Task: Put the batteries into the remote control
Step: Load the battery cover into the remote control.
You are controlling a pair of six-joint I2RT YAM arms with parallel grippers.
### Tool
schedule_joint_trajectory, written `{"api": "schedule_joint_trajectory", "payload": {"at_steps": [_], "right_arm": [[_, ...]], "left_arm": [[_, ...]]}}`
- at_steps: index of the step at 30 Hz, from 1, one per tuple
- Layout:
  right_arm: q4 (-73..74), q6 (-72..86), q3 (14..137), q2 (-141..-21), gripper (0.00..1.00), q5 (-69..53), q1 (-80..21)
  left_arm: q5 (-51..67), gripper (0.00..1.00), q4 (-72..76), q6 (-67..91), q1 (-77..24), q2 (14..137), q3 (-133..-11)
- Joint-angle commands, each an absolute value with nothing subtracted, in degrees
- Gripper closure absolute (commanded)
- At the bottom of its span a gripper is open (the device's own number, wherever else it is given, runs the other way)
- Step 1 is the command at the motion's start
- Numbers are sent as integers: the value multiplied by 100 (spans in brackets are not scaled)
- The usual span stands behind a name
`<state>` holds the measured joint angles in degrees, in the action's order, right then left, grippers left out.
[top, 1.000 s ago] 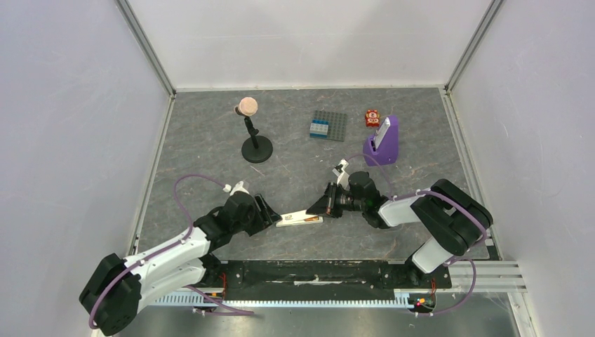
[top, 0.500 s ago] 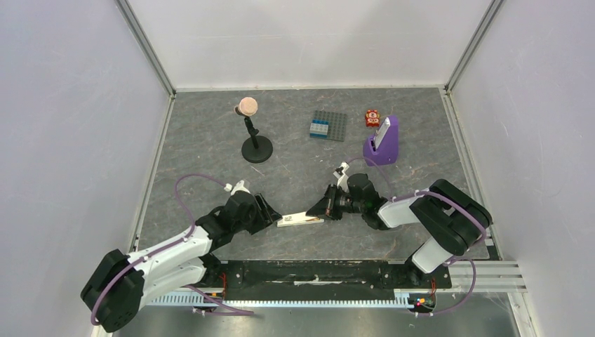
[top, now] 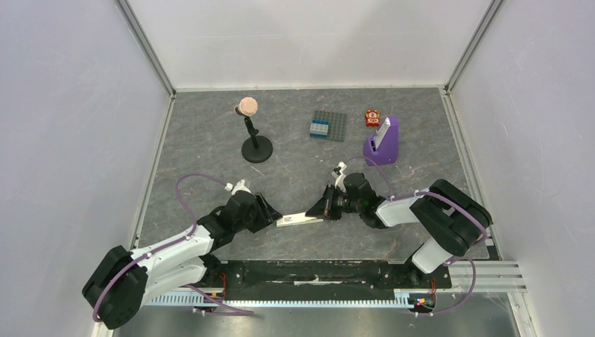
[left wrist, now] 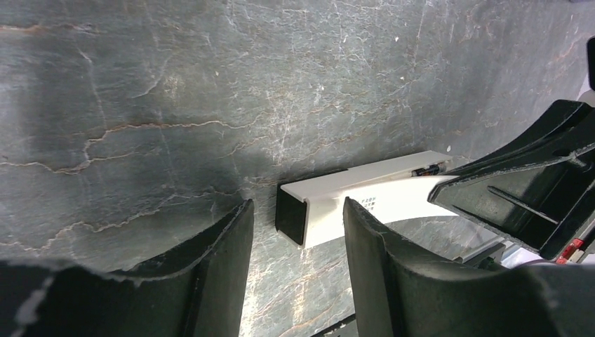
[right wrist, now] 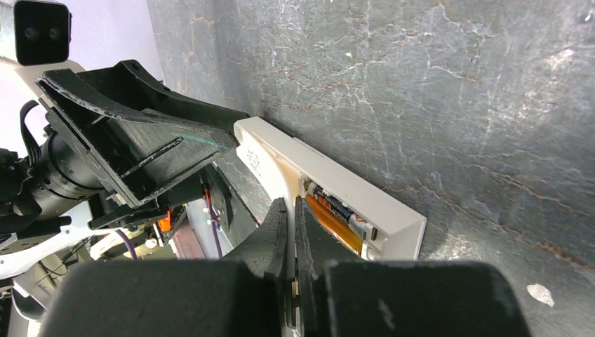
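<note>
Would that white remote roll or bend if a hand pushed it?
Probably slides rather than rolls: the remote control is a flat-sided bar lying on the table. It looks like rigid plastic, so likely stiff. The batteries in its open recess might shift.

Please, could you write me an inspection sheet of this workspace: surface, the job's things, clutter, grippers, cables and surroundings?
Surface: dark grey table with pale veins; no spill seen.
Job's things: remote lies between the grippers, near the front edge. Both batteries sit side by side in its open recess.
Clutter: ball stand, brick plate, red toy and purple stand, all at the back, apart from the remote.
Grippers: left gripper open, jaws either side of the remote's end. Right gripper shut, tips by the recess.
Cables: purple cables loop along both arms; none across the remote.
Surroundings: white walls, metal posts; nothing else seen.
</note>
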<state>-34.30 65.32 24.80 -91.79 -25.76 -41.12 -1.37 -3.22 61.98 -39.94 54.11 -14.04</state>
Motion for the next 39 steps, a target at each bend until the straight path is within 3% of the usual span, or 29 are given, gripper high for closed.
{"api": "schedule_joint_trajectory", "payload": {"at_steps": [1, 13, 24, 29, 39], "right_arm": [[-2475, 5997, 2558, -9232, 100, -1983, -4192], [-2233, 5811, 2558, -9201, 96, -1803, -4192], [-2233, 5757, 2531, -9242, 94, -1737, -4190], [-2224, 5733, 2549, -9263, 94, -1707, -4192], [-2170, 5640, 2566, -9213, 89, -1663, -4191]], "left_arm": [[-321, 45, -575, 6014, -4008, 5522, -1276], [-182, 50, -621, 5651, -4010, 6048, -1361], [278, 43, -265, 5335, -4008, 5196, -946], [458, 43, -270, 5265, -4008, 5358, -888], [269, 56, -342, 5459, -4008, 6174, -1045]]}}
